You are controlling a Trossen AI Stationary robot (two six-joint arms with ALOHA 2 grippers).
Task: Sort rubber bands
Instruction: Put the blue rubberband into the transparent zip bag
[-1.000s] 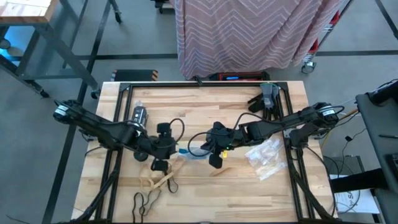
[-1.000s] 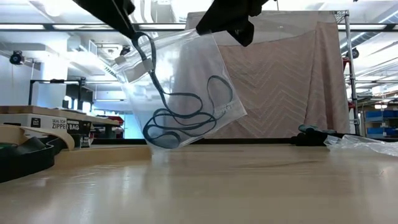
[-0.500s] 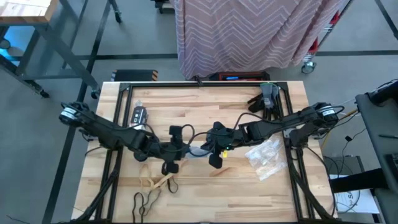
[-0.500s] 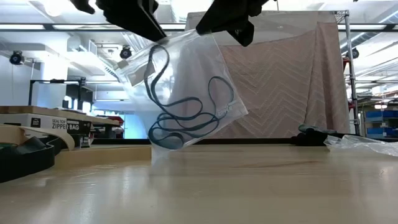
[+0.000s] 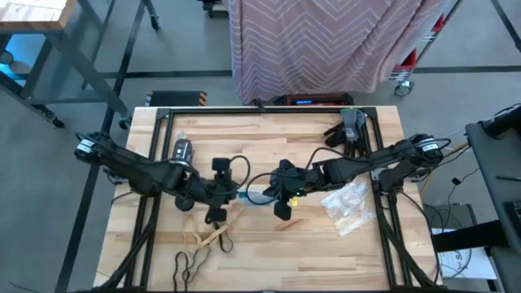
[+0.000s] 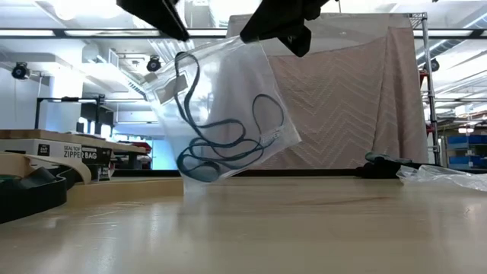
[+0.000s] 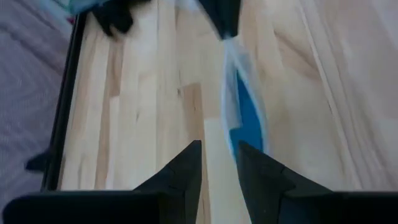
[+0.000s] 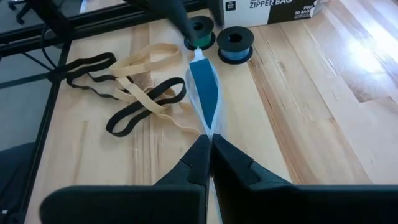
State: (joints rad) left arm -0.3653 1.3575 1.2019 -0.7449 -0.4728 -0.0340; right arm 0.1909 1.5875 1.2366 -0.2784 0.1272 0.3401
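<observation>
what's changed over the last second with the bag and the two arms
The left gripper reached toward the held-up clear bag, then drew back a little. The blue rubber bands settled slightly inside the bag. The right gripper stayed shut on the bag; the tan and black bands on the table did not move.

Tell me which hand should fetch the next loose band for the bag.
Left. The right hand is shut on the clear bag's edge, holding it up. The left hand is at the bag's mouth, nearer the tan and black bands on the table.

Overhead, table-level, two wrist views (bag point(image 6: 221, 114) shared).
</observation>
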